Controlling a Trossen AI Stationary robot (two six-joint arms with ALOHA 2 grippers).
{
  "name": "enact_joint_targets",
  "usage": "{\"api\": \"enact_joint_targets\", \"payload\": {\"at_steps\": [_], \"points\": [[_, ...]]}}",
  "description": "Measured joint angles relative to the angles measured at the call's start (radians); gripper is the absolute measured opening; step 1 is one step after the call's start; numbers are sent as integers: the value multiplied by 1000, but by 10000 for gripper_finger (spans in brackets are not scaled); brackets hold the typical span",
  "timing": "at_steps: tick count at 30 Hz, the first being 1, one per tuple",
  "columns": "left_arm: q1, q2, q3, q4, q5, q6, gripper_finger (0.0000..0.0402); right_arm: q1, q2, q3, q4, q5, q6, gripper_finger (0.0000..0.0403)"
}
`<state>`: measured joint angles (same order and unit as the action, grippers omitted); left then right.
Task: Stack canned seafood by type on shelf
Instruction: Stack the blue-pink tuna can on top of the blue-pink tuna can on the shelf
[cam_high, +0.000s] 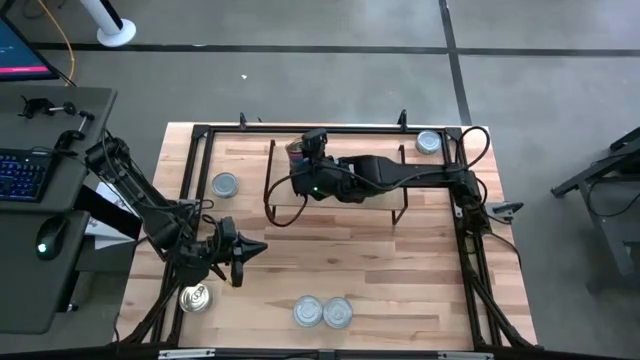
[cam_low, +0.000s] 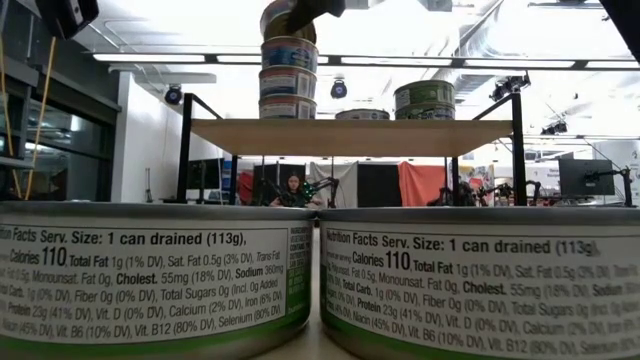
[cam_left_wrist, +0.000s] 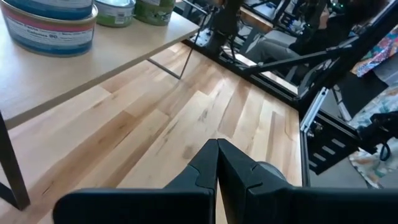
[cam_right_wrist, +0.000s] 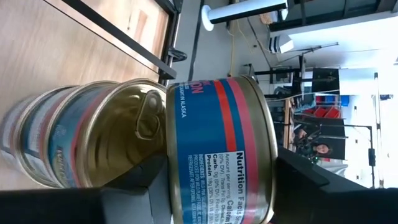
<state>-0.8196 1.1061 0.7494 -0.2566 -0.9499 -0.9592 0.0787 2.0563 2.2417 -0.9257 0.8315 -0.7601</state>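
The shelf stands at the middle of the table on thin black legs. On its left end rises a stack of blue-labelled tins, and green-labelled tins sit toward its right end. My right gripper reaches over that stack, shut on one more blue-and-red tin. My left gripper hovers shut over the table's near-left part, touching nothing. Loose tins rest on their flat bottoms on the table: one left of the shelf, one at the far right, a gold one, and two at the near edge. My right gripper comes in level from the table's right, rolled onto its side. It pinches the blue-and-red tin across its two flat ends, one finger under its bottom end and the other on its top end. The tin is upright, just above the stack's pull-tab lid.
A black frame borders the table on all sides. The shelf's wire legs stand left and right beneath my right arm. The two near-edge tins fill the low view. A desk with a keyboard lies beyond the table's left edge.
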Motion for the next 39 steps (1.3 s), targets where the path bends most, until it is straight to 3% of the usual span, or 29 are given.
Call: {"api": "enact_joint_targets", "payload": {"at_steps": [10,32,39], "points": [[0,0,0,-4,22,11,0,0,1,0,-6,18,101,196],[0,0,0,-8,32,21,0,0,1,1,-20,25,89,198],[0,0,0,-9,32,21,0,0,2,0,-20,25,107,228]]}}
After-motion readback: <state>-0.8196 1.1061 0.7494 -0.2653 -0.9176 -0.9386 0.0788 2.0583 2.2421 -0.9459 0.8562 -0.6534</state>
